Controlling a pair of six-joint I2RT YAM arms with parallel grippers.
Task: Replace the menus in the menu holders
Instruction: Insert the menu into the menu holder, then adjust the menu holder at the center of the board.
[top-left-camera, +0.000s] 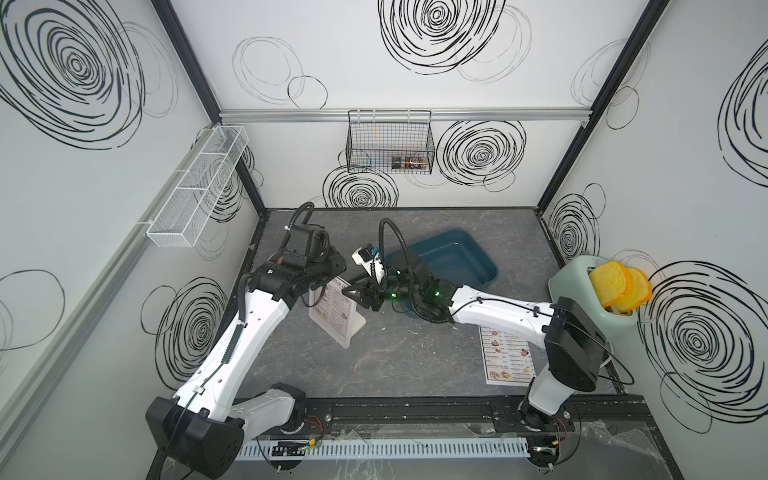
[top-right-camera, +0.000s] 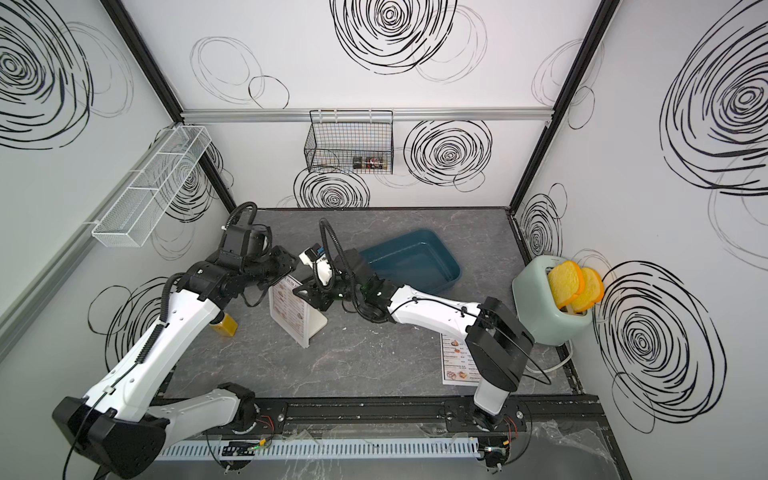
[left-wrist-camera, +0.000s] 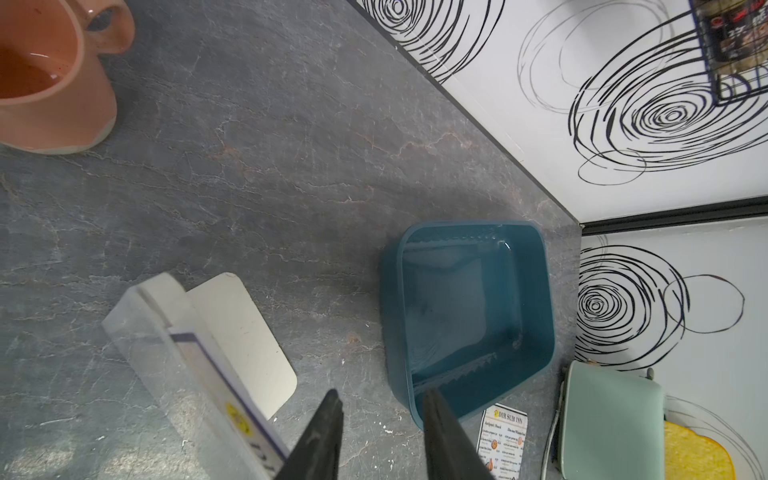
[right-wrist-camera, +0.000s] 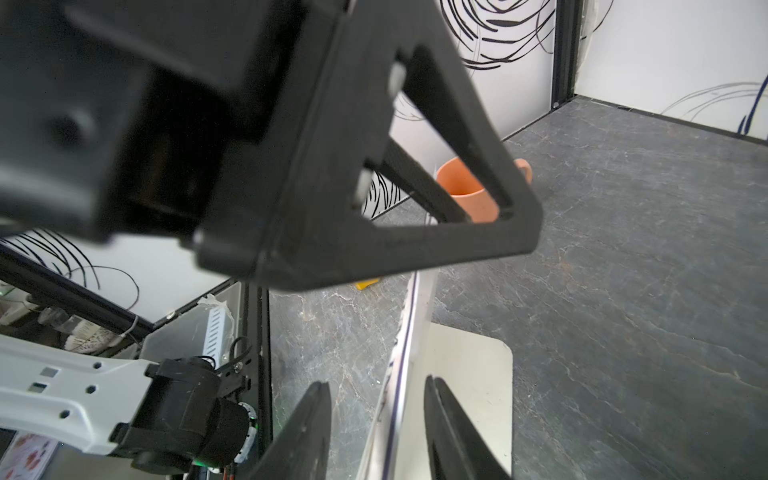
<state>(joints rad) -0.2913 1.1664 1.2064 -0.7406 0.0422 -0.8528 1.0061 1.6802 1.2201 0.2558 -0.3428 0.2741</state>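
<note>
Two menus: the framed menu (top-left-camera: 328, 311) stands in the holder (top-left-camera: 354, 330) centre-left, and the loose menu (top-left-camera: 505, 361) lies flat near right, probably kept within reach. Right gripper (right-wrist-camera: 378, 382) straddles the holder's edge, fingers apart, seemingly gripping nothing. Left gripper (left-wrist-camera: 380, 399) hangs beside it, part-open and empty, perhaps to steady it.

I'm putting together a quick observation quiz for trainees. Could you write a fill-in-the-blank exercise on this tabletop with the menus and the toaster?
1. The toaster holds ___ slices of toast.
2. The loose menu lies ___ on the table.
3. The wire basket on the back wall is ___ in colour.
4. The upright white holder has a ___ in it.

Missing words: two; flat; black; menu.
</note>
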